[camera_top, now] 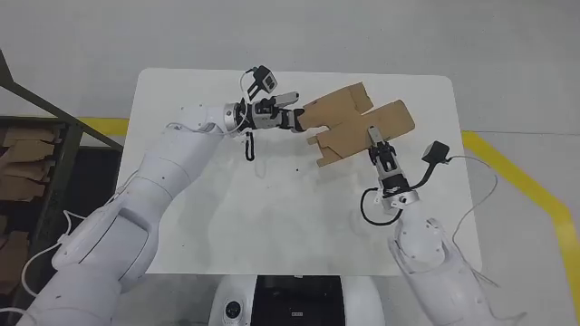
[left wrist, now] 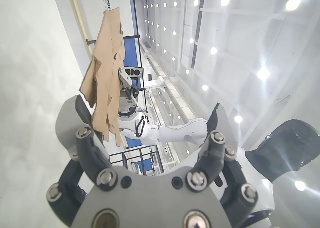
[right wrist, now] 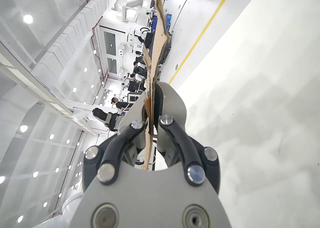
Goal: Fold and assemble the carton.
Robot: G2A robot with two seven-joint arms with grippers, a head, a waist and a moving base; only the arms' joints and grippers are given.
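White tabletop [camera_top: 272,226] fills the middle of the top view, with grey floor and a yellow line around it. At 9 o'clock from the table, down on the floor, a dark rack [camera_top: 32,158] holds brown cardboard pieces.

Well above the table the left gripper [camera_top: 299,119] hovers at about 12 o'clock from the table's centre, at the 9 o'clock end of the carton [camera_top: 353,113]. In the left wrist view this gripper [left wrist: 150,119] has its fingers [left wrist: 82,111] spread wide apart; the carton [left wrist: 107,76] overlaps one pad only, and the other finger stands well clear of it. Whether the board touches that pad I cannot tell.

The carton itself is a flat, unfolded brown blank with notched flaps, held over the table's 1 o'clock area, its long side running from 8 o'clock to 2 o'clock. It hangs well above the surface.

The right gripper [camera_top: 372,136] meets the carton at the blank's 5 o'clock edge. In the right wrist view the right gripper [right wrist: 151,103] is clamped on the carton [right wrist: 158,38], which shows edge-on, pinched between both fingers and running straight out beyond the fingertips.
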